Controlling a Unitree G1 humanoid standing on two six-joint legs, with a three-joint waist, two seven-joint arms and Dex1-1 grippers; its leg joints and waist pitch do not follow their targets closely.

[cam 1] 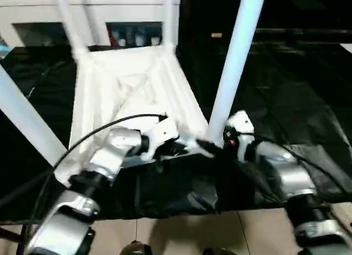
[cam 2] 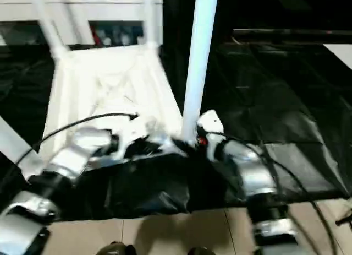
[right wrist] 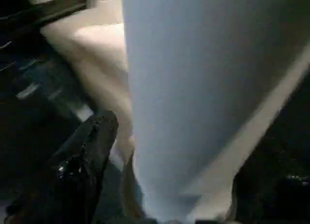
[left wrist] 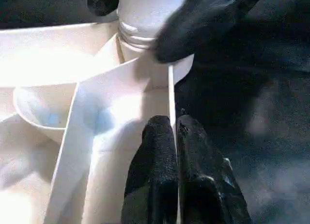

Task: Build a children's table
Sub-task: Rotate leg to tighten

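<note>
The white tabletop [cam 1: 132, 84] lies upside down on the black cover, ribbed underside up. Its legs stand in the corner sockets: two at the back [cam 1: 69, 21] [cam 1: 170, 18], one at the near left [cam 1: 25, 120], one at the near right [cam 1: 236, 57]. My left gripper [left wrist: 173, 125] is shut on the thin rim of the tabletop [left wrist: 170, 88], right beside the near-right socket. My right gripper [right wrist: 179, 175] holds the foot of the near-right leg [right wrist: 193, 88], one black finger [right wrist: 87, 156] on each side of it. In the left eye view both grippers [cam 1: 206, 148] [cam 1: 224, 137] meet at that corner.
The black-covered work table [cam 1: 291, 101] stretches off to the right. A white glass-door cabinet [cam 1: 126, 12] stands behind it. Pale floor tiles [cam 1: 181, 233] show beyond the table's near edge. A black cable [cam 1: 104, 125] arcs over my left forearm.
</note>
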